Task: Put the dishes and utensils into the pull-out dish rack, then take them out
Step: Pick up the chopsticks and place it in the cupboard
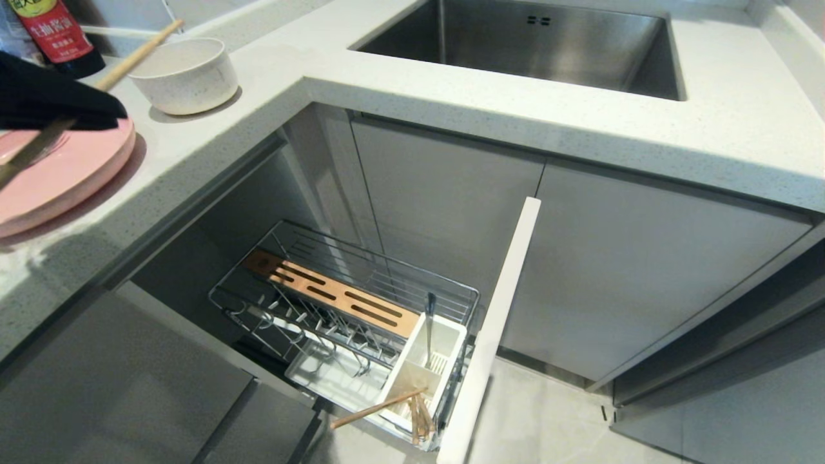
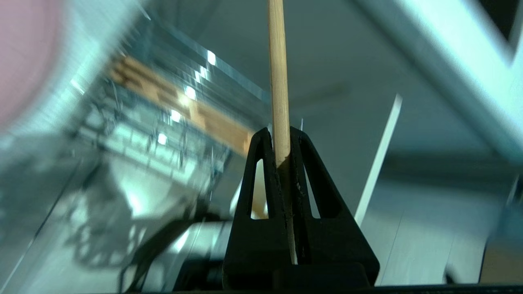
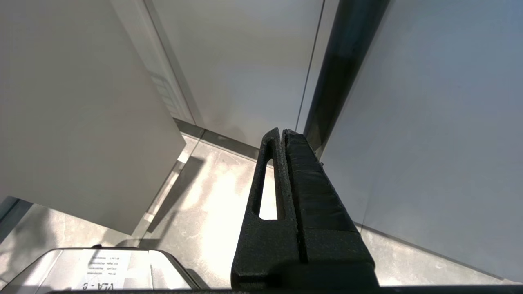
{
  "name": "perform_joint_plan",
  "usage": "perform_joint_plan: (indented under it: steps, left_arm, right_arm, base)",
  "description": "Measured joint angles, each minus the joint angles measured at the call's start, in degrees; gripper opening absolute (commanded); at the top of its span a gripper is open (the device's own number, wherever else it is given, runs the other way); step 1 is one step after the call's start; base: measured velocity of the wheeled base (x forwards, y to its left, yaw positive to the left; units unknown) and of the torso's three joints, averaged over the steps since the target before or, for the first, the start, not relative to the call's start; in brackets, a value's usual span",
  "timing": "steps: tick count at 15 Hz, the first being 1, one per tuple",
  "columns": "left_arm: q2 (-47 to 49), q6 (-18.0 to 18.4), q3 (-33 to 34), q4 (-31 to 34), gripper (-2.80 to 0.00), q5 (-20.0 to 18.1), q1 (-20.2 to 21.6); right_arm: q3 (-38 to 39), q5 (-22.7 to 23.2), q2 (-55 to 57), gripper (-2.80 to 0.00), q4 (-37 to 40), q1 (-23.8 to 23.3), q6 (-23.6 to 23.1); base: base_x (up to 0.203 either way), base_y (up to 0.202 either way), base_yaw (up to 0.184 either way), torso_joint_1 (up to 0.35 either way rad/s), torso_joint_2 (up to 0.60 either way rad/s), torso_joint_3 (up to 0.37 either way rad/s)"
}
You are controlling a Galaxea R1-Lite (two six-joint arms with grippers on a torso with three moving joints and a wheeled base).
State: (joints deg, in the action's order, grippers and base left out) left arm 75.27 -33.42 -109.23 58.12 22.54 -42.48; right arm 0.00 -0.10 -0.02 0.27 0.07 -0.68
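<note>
My left gripper (image 1: 90, 103) hovers over the counter at the far left, above the pink plate (image 1: 71, 174), shut on one wooden chopstick (image 1: 145, 48) that slants across it. In the left wrist view that chopstick (image 2: 279, 81) is pinched between the shut jaws of the left gripper (image 2: 279, 132). The cream speckled bowl (image 1: 184, 74) stands behind the plate. Below, the pull-out dish rack (image 1: 258, 283) is drawn out. In its white caddy (image 1: 451, 335) the silver fork (image 1: 430, 328) stands upright and the other chopstick (image 1: 380, 407) leans out. My right gripper (image 3: 281, 131) hangs shut and empty beside cabinet fronts.
A steel sink (image 1: 528, 45) is set in the white counter (image 1: 515, 129) at the back. A red-labelled bottle (image 1: 55, 32) stands behind my left gripper. The rack's narrow front panel (image 1: 499, 322) juts out toward me over the tiled floor (image 1: 548, 419).
</note>
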Motion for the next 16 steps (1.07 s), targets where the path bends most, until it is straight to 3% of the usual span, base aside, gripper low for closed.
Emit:
perform_joint_plan:
  steps: [3, 7, 16]
  left_arm:
    - [2.9, 0.0, 0.6, 9.8, -2.80, -0.1, -6.1]
    - [7.6, 0.4, 2.8, 16.5, -2.80, -0.8, -8.6]
    - [12.7, 7.6, 15.9, 13.2, -2.80, -0.9, -14.1]
  right_arm:
    - [0.0, 0.0, 0.0, -2.80, 0.0, 0.0, 0.0]
    - [0.0, 0.0, 0.0, -2.80, 0.0, 0.0, 0.0]
    - [0.0, 0.0, 0.0, -2.80, 0.0, 0.0, 0.0]
  base:
    - [0.000, 0.000, 0.000, 0.000, 0.00, 0.000]
    - [0.000, 0.000, 0.000, 0.000, 0.00, 0.000]
    - [0.000, 0.000, 0.000, 0.000, 0.00, 0.000]
